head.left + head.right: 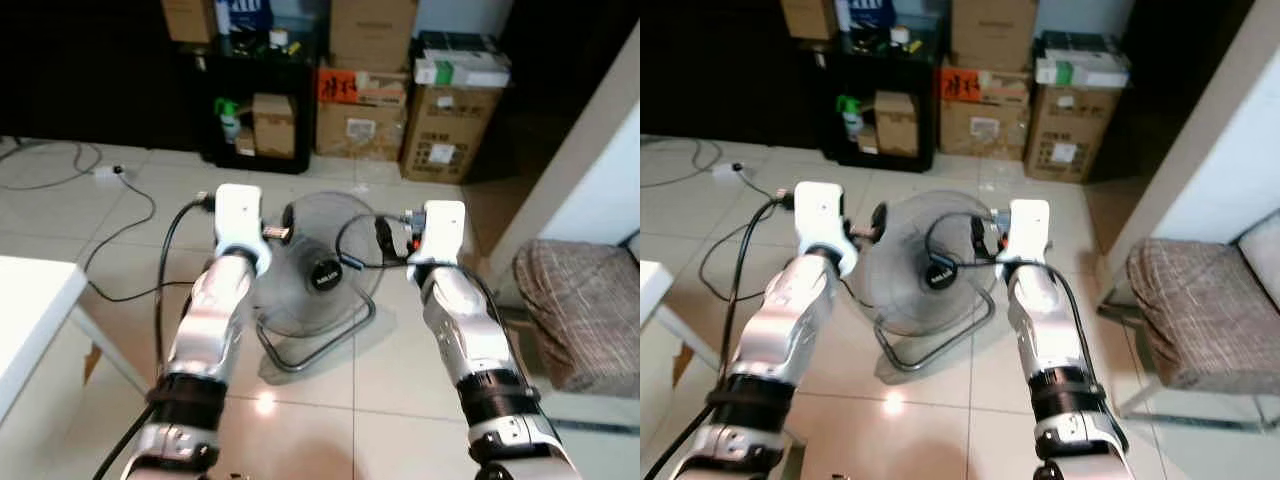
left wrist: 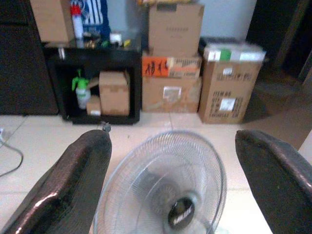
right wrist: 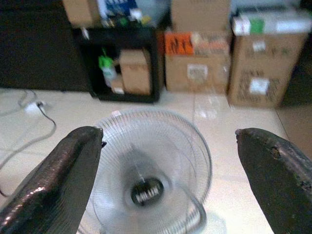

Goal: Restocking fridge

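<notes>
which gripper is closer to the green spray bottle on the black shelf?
Left. The left gripper is in front of the round wire-grille floor fan, on the green spray bottle's side; the right gripper is held further right. Both are open, well short of it.

Glossy tiled floor [image 1: 400,380], floor fan [image 1: 318,268], stacked cardboard boxes [image 1: 400,95] behind.
</notes>
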You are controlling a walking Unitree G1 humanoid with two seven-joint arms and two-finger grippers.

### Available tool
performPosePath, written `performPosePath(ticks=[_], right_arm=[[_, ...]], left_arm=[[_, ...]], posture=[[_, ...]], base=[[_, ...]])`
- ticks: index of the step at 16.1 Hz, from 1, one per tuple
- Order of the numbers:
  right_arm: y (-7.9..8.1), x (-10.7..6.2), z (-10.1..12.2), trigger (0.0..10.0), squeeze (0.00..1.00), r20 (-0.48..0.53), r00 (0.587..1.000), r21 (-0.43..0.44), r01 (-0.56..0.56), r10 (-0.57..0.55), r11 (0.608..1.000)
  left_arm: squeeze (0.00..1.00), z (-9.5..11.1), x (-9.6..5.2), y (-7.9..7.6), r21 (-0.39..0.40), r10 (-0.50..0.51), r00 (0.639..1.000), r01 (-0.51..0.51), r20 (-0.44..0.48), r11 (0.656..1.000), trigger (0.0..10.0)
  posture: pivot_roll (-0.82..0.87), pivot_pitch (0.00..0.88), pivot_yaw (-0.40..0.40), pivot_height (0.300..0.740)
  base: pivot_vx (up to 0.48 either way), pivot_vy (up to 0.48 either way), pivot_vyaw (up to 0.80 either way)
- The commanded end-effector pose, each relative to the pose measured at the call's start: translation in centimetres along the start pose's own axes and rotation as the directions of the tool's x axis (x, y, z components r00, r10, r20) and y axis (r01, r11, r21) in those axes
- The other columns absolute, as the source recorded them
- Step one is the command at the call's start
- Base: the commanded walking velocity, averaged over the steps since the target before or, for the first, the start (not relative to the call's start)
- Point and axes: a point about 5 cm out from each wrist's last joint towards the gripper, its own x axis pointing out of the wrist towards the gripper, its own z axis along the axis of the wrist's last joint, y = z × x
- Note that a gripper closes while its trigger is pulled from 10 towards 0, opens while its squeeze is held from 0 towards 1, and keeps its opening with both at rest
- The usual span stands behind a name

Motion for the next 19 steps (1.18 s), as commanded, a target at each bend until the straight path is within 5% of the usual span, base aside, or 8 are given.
performPosePath(ticks=[1, 3, 5, 6, 12, 15, 19], right_arm=[[-0.6, -0.1, 0.2, 10.0, 0.00, 0.015, 1.000, 0.007, 0.019, -0.019, 1.000], [-1.9, -0.7, 0.0, 10.0, 0.00, 0.045, 0.998, -0.047, 0.054, -0.052, 0.997], [-4.0, -2.3, -0.6, 10.0, 0.00, 0.099, 0.993, -0.092, 0.070, -0.061, 0.993], [-4.7, -3.2, -1.0, 10.0, 0.00, 0.124, 0.991, -0.084, 0.055, -0.045, 0.995], [-5.4, -3.8, -1.0, 10.0, 0.00, 0.216, 0.974, 0.029, 0.066, -0.071, 0.997], [-5.8, -3.4, -1.7, 10.0, 0.00, 0.187, 0.979, 0.067, 0.073, -0.084, 0.995], [-5.0, -2.8, -1.6, 10.0, 0.00, 0.186, 0.980, 0.052, 0.057, -0.066, 0.997]], left_arm=[[0.00, 0.0, -0.1, 0.1, 0.009, -0.004, 1.000, 0.005, -0.007, 1.000, 10.0], [0.00, -0.8, -0.9, 1.4, 0.052, 0.019, 0.999, -0.017, -0.029, 0.999, 10.0], [0.00, -2.8, -3.4, 2.4, 0.267, -0.042, 0.998, 0.055, -0.054, 0.962, 10.0], [0.00, -3.2, -4.6, 1.9, 0.306, -0.100, 0.994, 0.108, -0.044, 0.946, 10.0], [0.00, -0.3, -4.8, 1.1, 0.180, -0.041, 0.976, 0.002, 0.212, 0.984, 10.0], [0.00, -0.3, -4.6, 1.8, 0.165, 0.006, 0.975, -0.044, 0.224, 0.985, 10.0], [0.00, -1.3, -4.6, 1.6, 0.175, -0.036, 0.985, 0.005, 0.171, 0.985, 10.0]], posture=[[0.09, 0.012, -0.026, 0.740], [0.10, 0.011, -0.029, 0.740], [0.10, 0.019, -0.033, 0.740], [0.11, 0.026, -0.037, 0.740], [0.12, 0.020, -0.059, 0.740], [0.20, 0.023, -0.122, 0.740], [0.19, 0.029, -0.097, 0.740]], base=[[0.000, 0.000, 0.00], [0.000, 0.000, 0.00], [0.000, 0.000, 0.00], [0.000, 0.000, 0.00], [0.000, 0.000, 0.00], [0.000, 0.000, 0.00], [0.000, 0.000, 0.00]])
